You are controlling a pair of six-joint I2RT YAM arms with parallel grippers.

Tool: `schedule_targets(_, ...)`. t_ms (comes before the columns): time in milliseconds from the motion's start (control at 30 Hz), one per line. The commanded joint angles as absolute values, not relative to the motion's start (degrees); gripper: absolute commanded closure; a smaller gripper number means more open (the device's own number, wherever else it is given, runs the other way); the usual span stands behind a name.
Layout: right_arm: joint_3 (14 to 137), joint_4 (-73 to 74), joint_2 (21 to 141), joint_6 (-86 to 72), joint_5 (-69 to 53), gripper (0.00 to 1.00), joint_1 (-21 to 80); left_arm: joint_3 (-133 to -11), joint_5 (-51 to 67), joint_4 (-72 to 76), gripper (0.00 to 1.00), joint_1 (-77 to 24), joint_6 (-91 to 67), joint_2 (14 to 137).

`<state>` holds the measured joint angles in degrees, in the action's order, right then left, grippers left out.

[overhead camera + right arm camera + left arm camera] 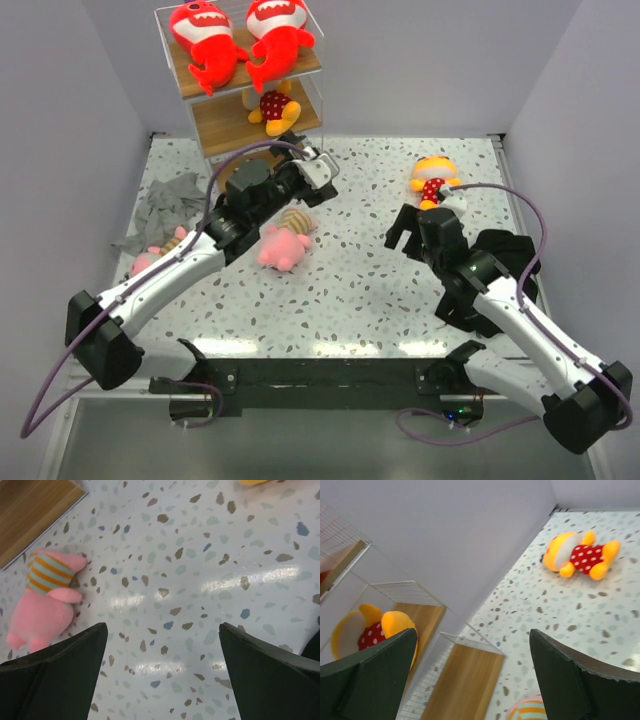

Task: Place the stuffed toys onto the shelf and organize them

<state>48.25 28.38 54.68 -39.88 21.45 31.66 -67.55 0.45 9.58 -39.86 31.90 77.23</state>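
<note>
From above, the shelf [300, 66] is seen at the back of the table [360, 290], left of centre. Two sharks are laid side by side on its top board, the left shark [203, 38] touching the right shark [277, 32]. A yellow toy [268, 104] is set on the middle board. A second yellow toy [432, 180] is left on the table at the far right, and the right gripper [402, 228] is held near it, on the near side. The left gripper [322, 172] is held high above the table, in front of the shelf's right side; how its jaws stand cannot be told from here. A pink toy [283, 243] is found on the table just beside the left arm, and a second pink toy [150, 258] is tucked against the grey cloth [170, 203] at the left edge. In the left wrist view, the left gripper [472, 640] is shown with its fingers wide apart and nothing held. The shelf [465, 680] is seen at the left with the yellow toy [370, 630] partly hidden behind one finger. The second yellow toy [580, 555] is seen well beyond on the table. In the right wrist view, the right gripper [161, 630] is likewise spread and empty above bare table. The pink toy [45, 605] is seen at the left, near a shelf [30, 515] board.
</note>
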Motion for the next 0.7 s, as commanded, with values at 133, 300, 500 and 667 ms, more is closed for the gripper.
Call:
schedule_targets(133,52.0,23.6,64.2,-42.3,20.2,0.13,16.4,-55.7,9.7,9.8,0.0,-39.7,5.4,67.5)
schedule_targets(300,52.3,17.2,72.2,-43.8,19.8,0.25,8.9,-48.1,2.6,16.3,0.0,-39.7,-1.4,61.1)
schedule_targets(500,55.5,11.5,81.3,-47.2,17.5,0.34,3.5,-50.5,-3.8,10.8,0.0,-40.4,-0.6,59.0)
schedule_targets(667,57.6,6.5,90.0,-50.2,16.1,0.34,1.0,-49.0,-8.8,11.6,0.0,-40.4,-0.3,54.9)
